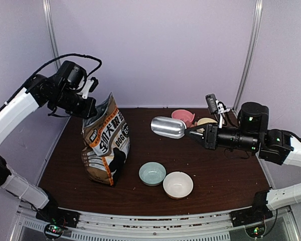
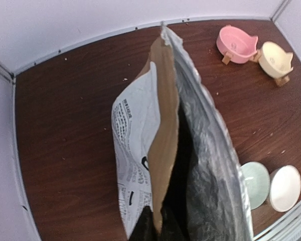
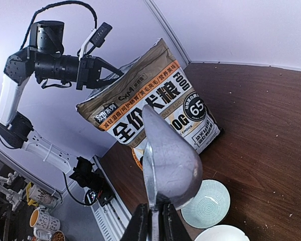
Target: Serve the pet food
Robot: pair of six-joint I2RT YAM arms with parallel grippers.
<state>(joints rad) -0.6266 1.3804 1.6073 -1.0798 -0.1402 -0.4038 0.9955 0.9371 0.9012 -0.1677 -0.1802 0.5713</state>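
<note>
My left gripper (image 1: 90,106) pinches the top edge of the bag (image 1: 106,143), which stands at the table's (image 1: 226,170) left with its mouth open. Its inside is dark, and I see no kibble anywhere, so I judge it is all in the bag. My right gripper (image 1: 198,133) is clamped on the handle of the scoop (image 1: 168,127), which is raised just right of the bag. I cannot see into it. The green bowl (image 1: 152,173) and white bowl (image 1: 178,184) near me are empty, so scooping and serving remain. The pink bowl (image 1: 183,117) and cream bowl (image 1: 206,122) sit far right.
</note>
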